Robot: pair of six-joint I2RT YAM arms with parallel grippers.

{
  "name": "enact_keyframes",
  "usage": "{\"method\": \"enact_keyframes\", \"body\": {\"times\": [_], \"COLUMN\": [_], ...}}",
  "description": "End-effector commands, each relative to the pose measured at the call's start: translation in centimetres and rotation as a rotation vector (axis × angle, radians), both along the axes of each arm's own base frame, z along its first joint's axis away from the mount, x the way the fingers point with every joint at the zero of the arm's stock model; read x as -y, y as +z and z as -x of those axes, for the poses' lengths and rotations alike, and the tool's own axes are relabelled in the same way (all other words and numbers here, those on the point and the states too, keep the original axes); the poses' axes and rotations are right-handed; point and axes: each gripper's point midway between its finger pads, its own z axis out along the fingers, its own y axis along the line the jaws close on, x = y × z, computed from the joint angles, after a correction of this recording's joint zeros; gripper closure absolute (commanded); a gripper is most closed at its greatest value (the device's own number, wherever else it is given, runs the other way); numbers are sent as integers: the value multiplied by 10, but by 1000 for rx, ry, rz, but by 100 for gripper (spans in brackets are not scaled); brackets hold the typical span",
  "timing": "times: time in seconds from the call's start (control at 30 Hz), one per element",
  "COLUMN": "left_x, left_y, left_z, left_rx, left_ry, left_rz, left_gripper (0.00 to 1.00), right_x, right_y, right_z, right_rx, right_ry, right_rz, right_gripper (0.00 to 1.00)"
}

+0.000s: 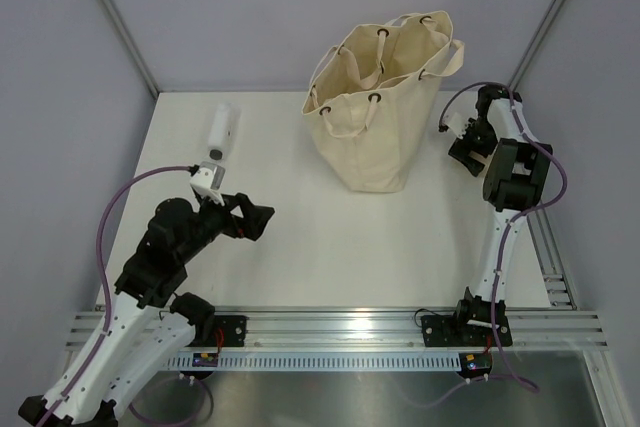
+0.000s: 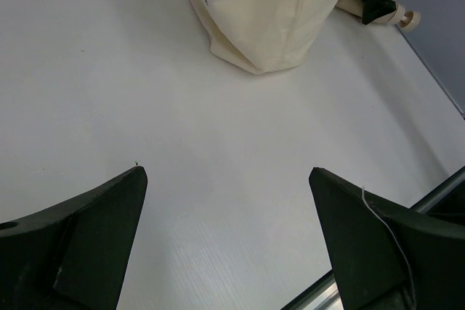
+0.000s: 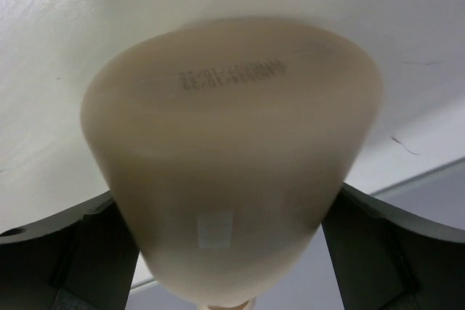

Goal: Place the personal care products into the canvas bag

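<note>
The cream canvas bag (image 1: pixel 385 107) stands upright and open at the back middle of the table; its lower part shows in the left wrist view (image 2: pixel 269 12). A white tube (image 1: pixel 222 131) lies at the back left. My right gripper (image 1: pixel 466 149) is just right of the bag, open around an amber-beige bottle (image 3: pixel 232 143) that fills the gap between its fingers (image 3: pixel 65 252). That bottle's end also shows in the left wrist view (image 2: pixel 408 19). My left gripper (image 1: pixel 256 219) is open and empty over bare table (image 2: pixel 226 173), left of and nearer than the bag. No other products are in view.
Grey walls close in the table at the back and sides. An aluminium rail (image 1: pixel 340 327) with both arm bases runs along the near edge. The right arm's cable (image 1: pixel 455 97) loops beside the bag.
</note>
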Motion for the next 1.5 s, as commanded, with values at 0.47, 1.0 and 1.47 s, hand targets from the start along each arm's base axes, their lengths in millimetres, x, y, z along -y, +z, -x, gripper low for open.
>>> {"method": "enact_keyframes", "body": {"times": [0.47, 1.0, 1.47], "left_x": [6, -4, -9], "left_y": [10, 20, 18], "left_z": [-1, 22, 11], "left_rx": [-3, 19, -4], "left_ry": [18, 33, 75], "left_rz": [106, 188, 138], "left_gripper": [1, 1, 1], "right_x": [-24, -47, -115], "right_y": [17, 134, 332], "right_z": [33, 36, 70], "right_rx": [-89, 98, 427], "right_ry": [-168, -568, -383], "right_rz": [-123, -757, -1150], "right_gripper": [80, 100, 100]}}
